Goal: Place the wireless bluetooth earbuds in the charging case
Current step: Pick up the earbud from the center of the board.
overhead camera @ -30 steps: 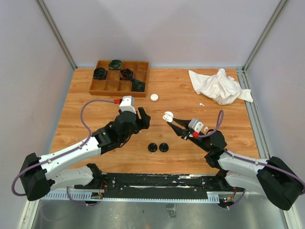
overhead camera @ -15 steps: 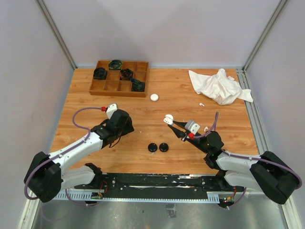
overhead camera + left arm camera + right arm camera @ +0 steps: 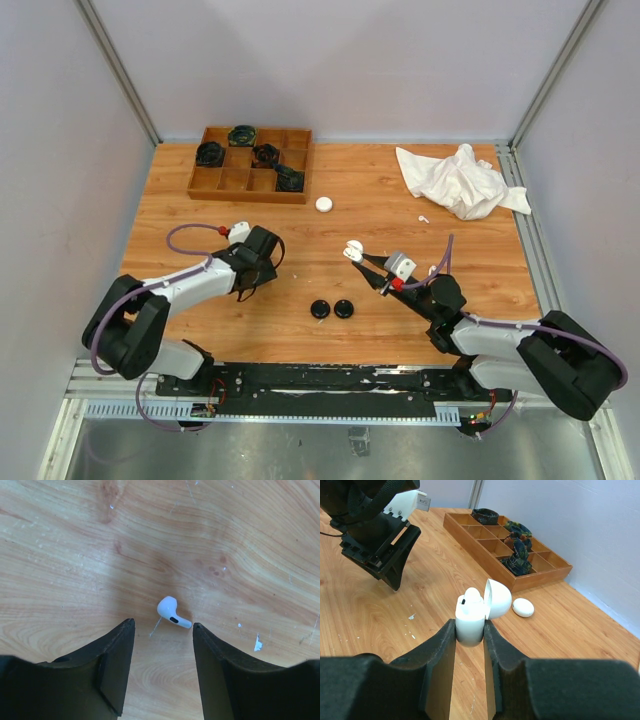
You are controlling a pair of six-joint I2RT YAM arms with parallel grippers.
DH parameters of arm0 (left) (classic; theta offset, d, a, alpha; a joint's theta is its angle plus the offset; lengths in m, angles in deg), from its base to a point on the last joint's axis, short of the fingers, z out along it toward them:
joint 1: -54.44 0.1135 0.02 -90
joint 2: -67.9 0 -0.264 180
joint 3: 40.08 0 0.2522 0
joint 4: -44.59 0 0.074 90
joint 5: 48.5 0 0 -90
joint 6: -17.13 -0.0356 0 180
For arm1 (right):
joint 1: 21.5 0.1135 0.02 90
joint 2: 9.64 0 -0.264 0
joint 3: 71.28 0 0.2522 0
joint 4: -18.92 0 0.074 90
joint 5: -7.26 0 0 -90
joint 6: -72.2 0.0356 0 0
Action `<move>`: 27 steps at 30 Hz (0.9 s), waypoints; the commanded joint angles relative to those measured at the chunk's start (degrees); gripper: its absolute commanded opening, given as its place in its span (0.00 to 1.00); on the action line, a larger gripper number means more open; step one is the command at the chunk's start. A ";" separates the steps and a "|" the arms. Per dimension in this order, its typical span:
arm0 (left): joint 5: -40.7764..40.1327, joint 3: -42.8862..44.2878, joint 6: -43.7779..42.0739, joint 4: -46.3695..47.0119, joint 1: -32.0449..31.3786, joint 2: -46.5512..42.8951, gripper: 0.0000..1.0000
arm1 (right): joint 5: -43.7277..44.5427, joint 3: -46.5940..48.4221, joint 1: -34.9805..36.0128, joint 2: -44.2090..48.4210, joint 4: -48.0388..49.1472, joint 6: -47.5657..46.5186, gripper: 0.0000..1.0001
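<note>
Left gripper (image 3: 163, 625), jaws parted, has drawn back, apparently hovering over an earbud (image 3: 171, 614); right gripper (image 3: 469, 628) clamps case (image 3: 471, 614).

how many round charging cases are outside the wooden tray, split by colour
white charging cases: 2, one open, one closed
black charging cases: 2, side by side
total: 4

The earbud (image 3: 173, 615), case (image 3: 471, 616) and cloth (image 3: 458, 180) are white, the pucks (image 3: 320, 309) black, the tray (image 3: 222, 181) brown, the table (image 3: 75, 540) orange-brown with wavy grain (white-flecked too).
</note>
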 commanded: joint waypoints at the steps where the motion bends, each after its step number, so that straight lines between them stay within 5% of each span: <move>1: -1.74 2.13 -0.88 2.37 0.98 1.92 0.54 | 0.39 -0.46 0.68 -0.47 3.22 -0.88 0.01; 27: 7.31 9.04 -10.90 -0.37 0.75 8.18 0.24 | 0.39 -0.38 0.69 0.47 2.25 -0.89 0.01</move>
